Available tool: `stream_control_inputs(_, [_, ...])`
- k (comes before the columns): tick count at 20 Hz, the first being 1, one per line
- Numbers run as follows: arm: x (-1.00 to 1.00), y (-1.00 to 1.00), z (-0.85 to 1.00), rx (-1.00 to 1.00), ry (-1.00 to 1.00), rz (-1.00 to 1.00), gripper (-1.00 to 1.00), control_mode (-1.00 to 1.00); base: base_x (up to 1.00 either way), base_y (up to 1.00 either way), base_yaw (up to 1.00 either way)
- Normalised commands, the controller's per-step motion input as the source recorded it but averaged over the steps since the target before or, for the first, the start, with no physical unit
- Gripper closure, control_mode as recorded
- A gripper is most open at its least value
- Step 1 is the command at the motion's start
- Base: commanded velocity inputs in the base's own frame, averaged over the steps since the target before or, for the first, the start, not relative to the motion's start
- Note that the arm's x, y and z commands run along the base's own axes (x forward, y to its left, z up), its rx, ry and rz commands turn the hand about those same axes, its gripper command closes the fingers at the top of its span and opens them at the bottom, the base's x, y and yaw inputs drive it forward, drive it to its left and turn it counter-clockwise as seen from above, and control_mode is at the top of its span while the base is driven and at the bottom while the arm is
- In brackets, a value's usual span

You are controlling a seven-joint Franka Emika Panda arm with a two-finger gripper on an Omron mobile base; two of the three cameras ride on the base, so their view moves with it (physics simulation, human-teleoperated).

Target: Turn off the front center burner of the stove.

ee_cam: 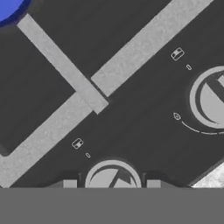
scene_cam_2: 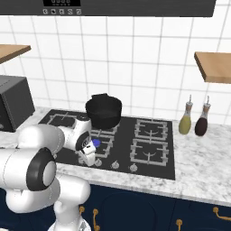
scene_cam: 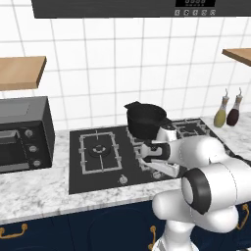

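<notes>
Jaws [ee_cam: 112, 183] released, 1 finger each side of knob [ee_cam: 113, 178], not touching yet. Knob is small, stiff metal, prob. slippery; grip on its raised ridge. Burner [scene_cam_2: 103, 145] lies just beyond jaws on stove [scene_cam_2: 167, 153], flame [ee_cam: 9, 8] on.

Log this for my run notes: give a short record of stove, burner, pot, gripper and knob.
stove: black glass cooktop in a marble counter
front center burner: blue glow on it
pot: black, on the grate behind that burner
gripper: open, low over the knob row
knob: between the fingertips; contact unclear
</notes>
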Motion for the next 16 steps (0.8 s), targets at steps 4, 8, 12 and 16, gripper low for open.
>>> stream_control_inputs(4, [-0.05,0.5,0.0,-0.02,0.19,-0.78,1.0,-1.0,0.0,0.0,0.0])
stream_control_inputs(8, [0.0,0.41,-0.05,-0.02,0.24,-0.88,1.0,-1.0,0.0,0.0,0.0])
stream_control_inputs(12, [0.0,0.11,-0.15,-0.01,0.22,-0.99,1.0,-1.0,0.0,0.0,0.0])
stream_control_inputs(16, [0.0,0.08,-0.16,-0.01,0.22,-1.0,1.0,-1.0,0.0,0.0,0.0])
